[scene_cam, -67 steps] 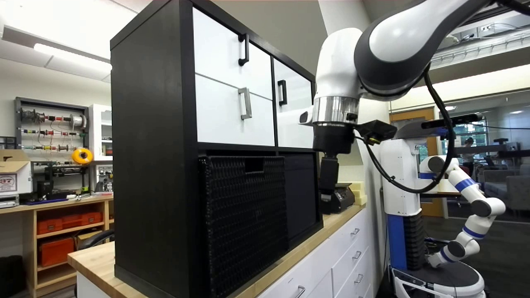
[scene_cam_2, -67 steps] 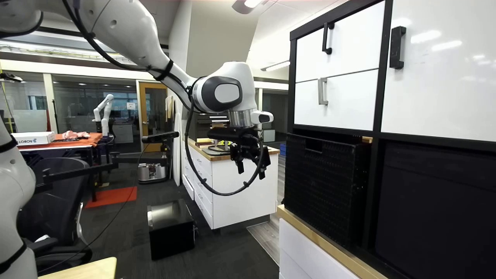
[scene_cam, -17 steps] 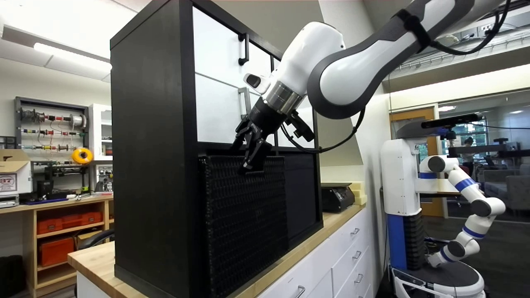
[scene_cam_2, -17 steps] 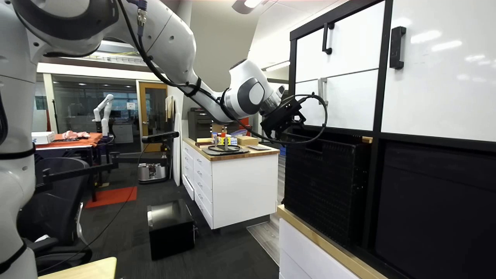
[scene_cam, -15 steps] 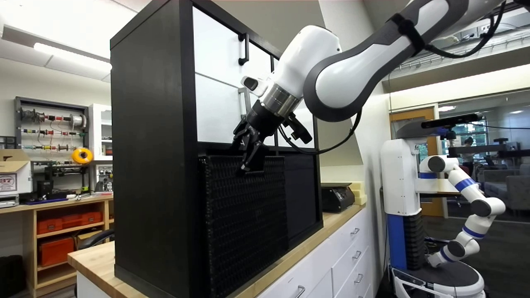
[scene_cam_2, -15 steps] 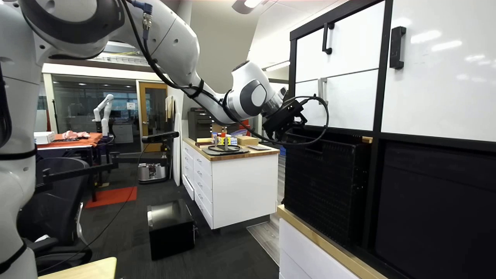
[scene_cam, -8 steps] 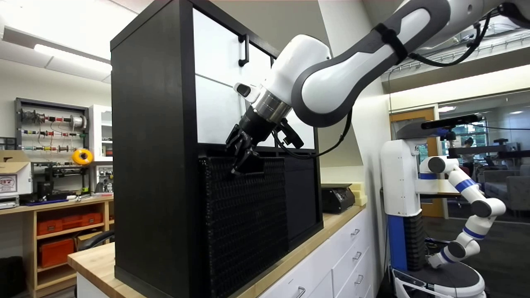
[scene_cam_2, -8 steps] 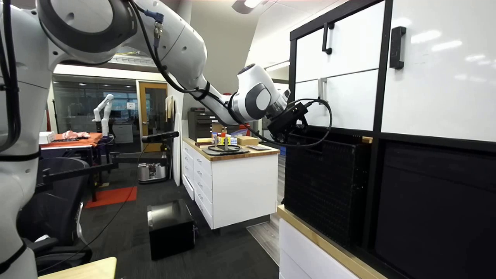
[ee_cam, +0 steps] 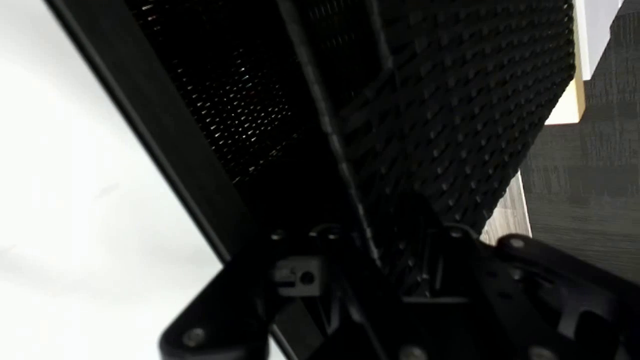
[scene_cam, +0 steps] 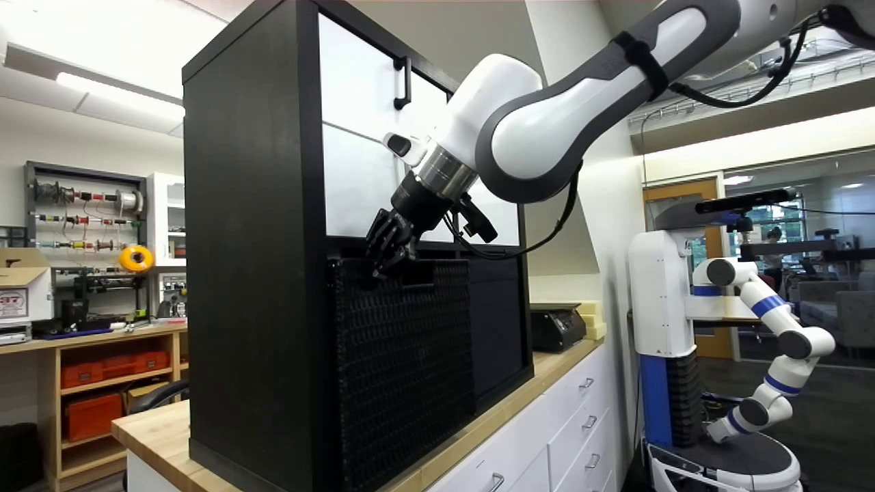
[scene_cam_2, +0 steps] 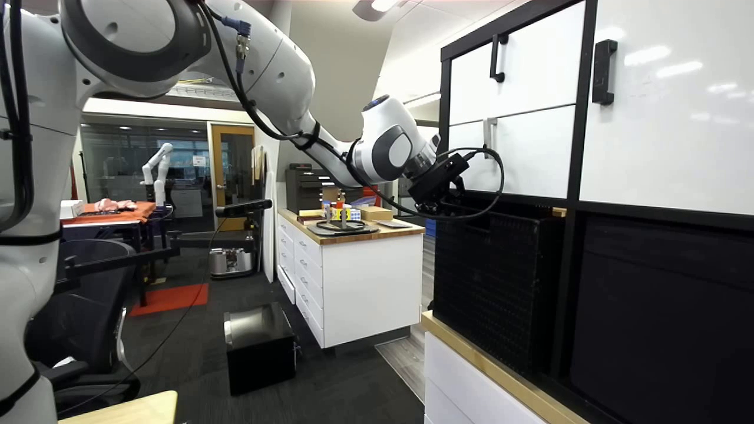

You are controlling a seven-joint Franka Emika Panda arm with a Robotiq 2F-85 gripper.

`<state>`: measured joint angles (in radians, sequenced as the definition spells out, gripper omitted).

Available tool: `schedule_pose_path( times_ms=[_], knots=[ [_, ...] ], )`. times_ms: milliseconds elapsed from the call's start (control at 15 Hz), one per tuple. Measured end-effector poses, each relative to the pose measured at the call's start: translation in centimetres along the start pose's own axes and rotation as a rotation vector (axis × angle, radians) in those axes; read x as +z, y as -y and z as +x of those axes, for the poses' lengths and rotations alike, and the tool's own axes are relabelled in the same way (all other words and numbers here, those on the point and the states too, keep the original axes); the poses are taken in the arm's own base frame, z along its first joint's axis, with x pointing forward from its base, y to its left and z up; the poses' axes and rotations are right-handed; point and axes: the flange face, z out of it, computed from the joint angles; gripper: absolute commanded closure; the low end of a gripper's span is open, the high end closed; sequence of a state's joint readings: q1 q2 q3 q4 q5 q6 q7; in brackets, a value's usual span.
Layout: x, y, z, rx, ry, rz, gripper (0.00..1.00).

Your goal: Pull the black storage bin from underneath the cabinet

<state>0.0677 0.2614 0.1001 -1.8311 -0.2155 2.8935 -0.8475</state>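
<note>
One cabinet [scene_cam: 243, 273], left, on the tabletop [scene_cam: 160, 425]. One black storage bin [scene_cam: 410, 369] in its lower left compartment, front sticking out; rim pinched by one gripper [scene_cam: 378, 268], fingers nearly together. One dark boxy device [scene_cam: 559, 328], far right.

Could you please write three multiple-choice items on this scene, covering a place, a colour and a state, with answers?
1. Where at the black storage bin are the jaws?
A. At its top rim
B. At its bottom edge
C. Behind its back wall

2. What colour is the handle of the lower drawer above the bin?
A. Red
B. Green
C. Silver

3. How do the upper drawer and lower drawer stand?
A. Half open
B. Closed
C. Both removed

1 A: the rim runs between the jaws in the wrist view.
2 C: a silver bar shows in an exterior view.
3 B: their fronts sit flush in the cabinet in both exterior views.
</note>
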Motion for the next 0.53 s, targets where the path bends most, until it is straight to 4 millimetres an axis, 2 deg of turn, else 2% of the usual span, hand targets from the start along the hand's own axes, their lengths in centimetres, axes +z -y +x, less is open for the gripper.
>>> schedule_pose_path(
  times_ms=[267, 533],
  knots=[
    [0.0, 0.27, -0.12, -0.039, -0.008, 0.02, 0.97],
    [-0.81, 0.73, -0.41, -0.058, -0.014, 0.037, 0.98]
  ],
)
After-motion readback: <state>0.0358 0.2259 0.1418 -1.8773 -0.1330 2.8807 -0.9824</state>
